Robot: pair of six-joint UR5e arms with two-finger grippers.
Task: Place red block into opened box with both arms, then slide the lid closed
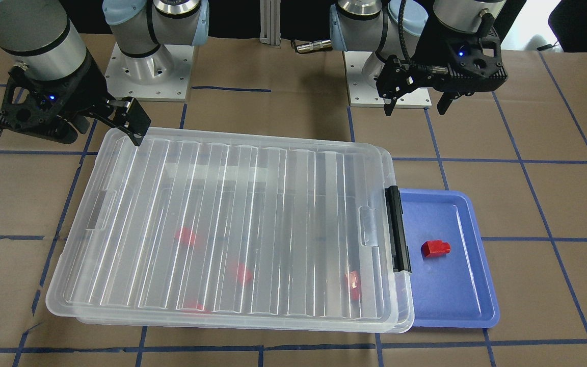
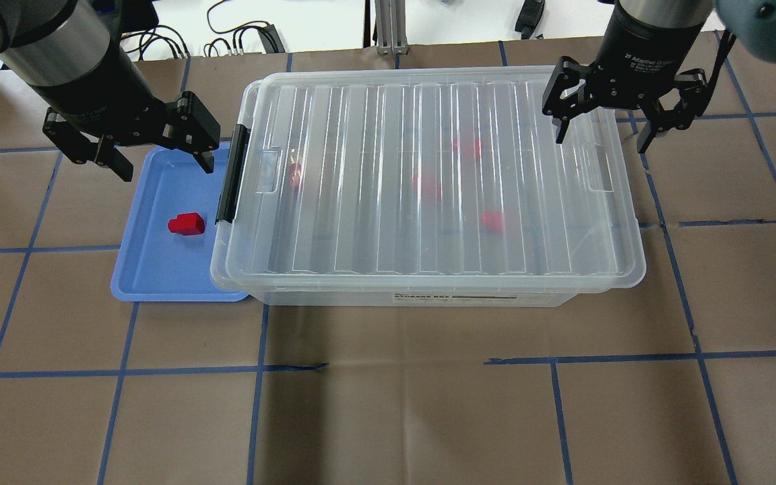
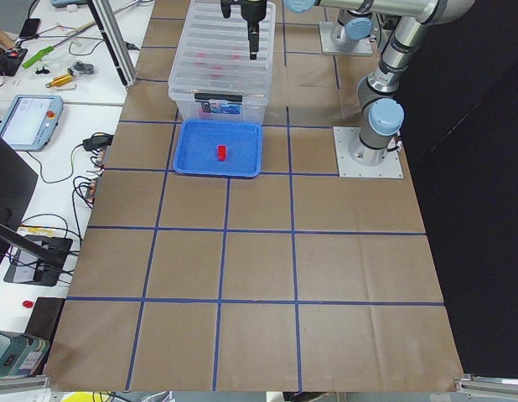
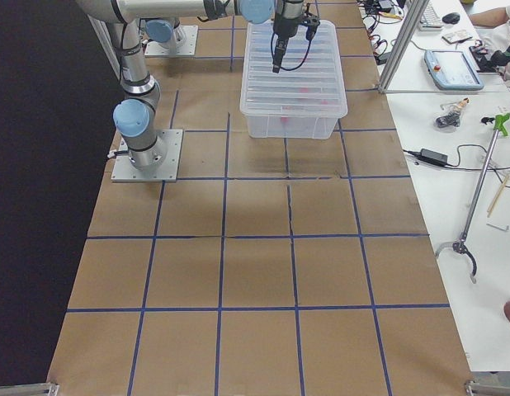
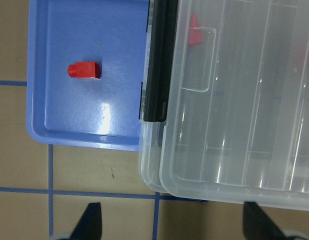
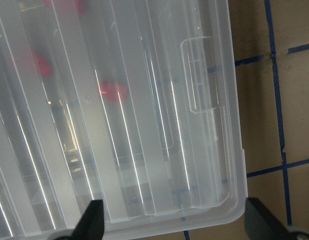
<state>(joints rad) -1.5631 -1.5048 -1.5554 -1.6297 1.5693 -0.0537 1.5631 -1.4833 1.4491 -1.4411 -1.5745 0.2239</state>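
The red block (image 2: 186, 223) (image 1: 435, 248) (image 5: 84, 70) lies alone on a blue tray (image 2: 159, 269). Beside the tray stands the clear box (image 2: 428, 295), its black latch bar (image 2: 230, 175) facing the tray. The ribbed lid (image 2: 442, 108) (image 1: 273, 178) lies flat over the box, covering nearly all of it and sitting slightly askew. My left gripper (image 2: 164, 167) (image 1: 416, 109) hangs open above the tray's far edge, holding nothing. My right gripper (image 2: 601, 141) (image 1: 105, 133) hangs open over the lid's opposite short end, also holding nothing.
Several other red pieces (image 2: 426, 185) show blurred through the lid inside the box. The table is brown with a grid of blue tape lines (image 2: 395, 360). Both arm bases (image 1: 148, 71) stand behind the box. A bench with cables and tools runs along the table's side opposite the arm bases.
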